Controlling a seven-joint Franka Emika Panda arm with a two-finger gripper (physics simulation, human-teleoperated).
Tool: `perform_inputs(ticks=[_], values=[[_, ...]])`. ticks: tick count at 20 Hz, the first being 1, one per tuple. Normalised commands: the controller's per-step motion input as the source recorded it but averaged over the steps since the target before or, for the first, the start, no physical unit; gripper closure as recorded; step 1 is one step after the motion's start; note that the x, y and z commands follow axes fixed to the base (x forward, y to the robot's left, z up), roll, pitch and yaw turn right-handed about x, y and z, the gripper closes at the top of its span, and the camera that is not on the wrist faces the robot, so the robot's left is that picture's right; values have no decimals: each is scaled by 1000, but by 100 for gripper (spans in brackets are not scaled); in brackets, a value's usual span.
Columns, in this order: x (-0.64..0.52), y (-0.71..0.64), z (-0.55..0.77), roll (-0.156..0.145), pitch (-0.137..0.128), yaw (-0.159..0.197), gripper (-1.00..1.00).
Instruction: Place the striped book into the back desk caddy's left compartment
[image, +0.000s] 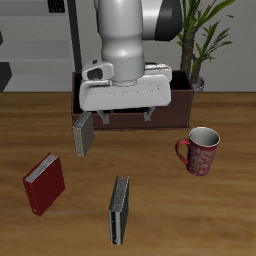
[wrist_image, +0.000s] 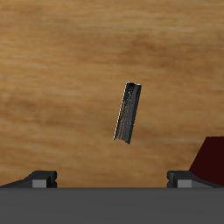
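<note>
Though gripper apparently spread: three books, one striped book; one back desk caddy; one mug

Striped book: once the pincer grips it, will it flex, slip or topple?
The striped book looks like a thin hardcover, so probably stiff. It stands on a narrow edge on the table, so a nudge would likely tip it. Its covers look smooth, possibly slippery. The pincer hangs well above it.
</note>
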Motion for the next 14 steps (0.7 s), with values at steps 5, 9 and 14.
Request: perform_inputs(ticks=[5, 9, 14], values=[[203, -377, -71, -38, -4, -39, -100], [138, -208, -21, -37, -21, -40, -100], [190, -129, -95, -45, -11, -34, -100]])
